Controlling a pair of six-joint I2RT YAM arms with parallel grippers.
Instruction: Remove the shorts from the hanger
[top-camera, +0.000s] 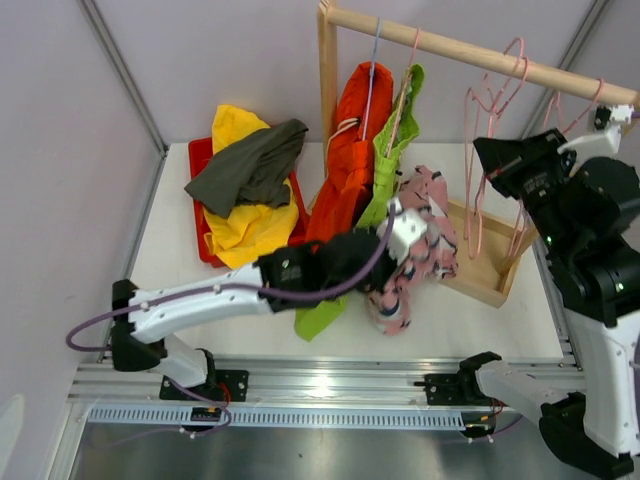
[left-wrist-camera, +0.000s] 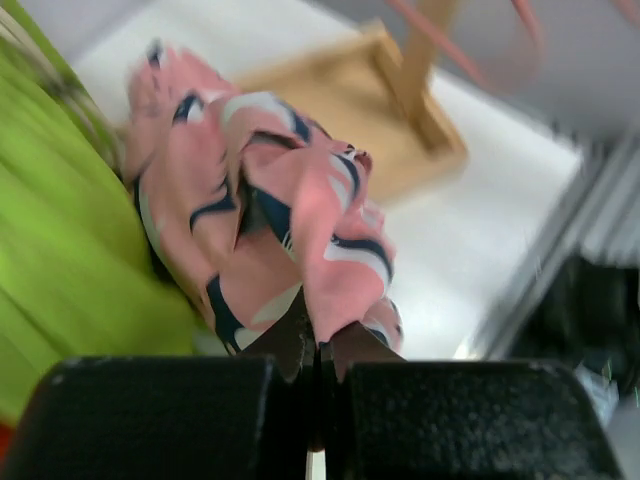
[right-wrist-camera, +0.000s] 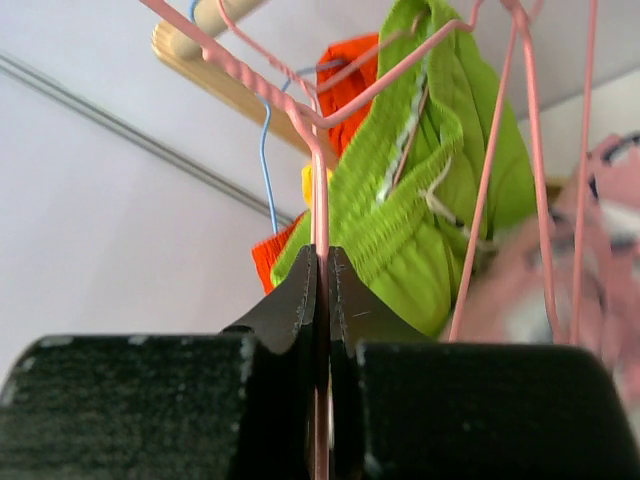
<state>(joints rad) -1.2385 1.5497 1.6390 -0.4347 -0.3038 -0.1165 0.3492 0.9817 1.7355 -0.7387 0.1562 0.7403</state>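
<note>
My left gripper (top-camera: 398, 228) (left-wrist-camera: 320, 345) is shut on the pink patterned shorts (top-camera: 425, 250) (left-wrist-camera: 290, 210), which hang off it in a bunch above the table. My right gripper (top-camera: 482, 168) (right-wrist-camera: 322, 255) is shut on the wire of an empty pink hanger (top-camera: 474, 205) (right-wrist-camera: 320, 190) on the wooden rail (top-camera: 480, 55). The orange shorts (top-camera: 350, 150) (right-wrist-camera: 350, 80) hang on a blue hanger (right-wrist-camera: 265, 170). The lime green shorts (top-camera: 395, 150) (right-wrist-camera: 420, 200) hang on a pink hanger beside them. The yellow shorts (top-camera: 240, 230) and the olive-grey shorts (top-camera: 250, 165) lie on the red tray (top-camera: 200, 160).
The wooden rack has an upright post (top-camera: 327, 70) and a tray-like base (top-camera: 490, 270) (left-wrist-camera: 400, 120) at the right. More empty pink hangers (top-camera: 515, 75) hang at the rail's right end. The red tray sits at the back left.
</note>
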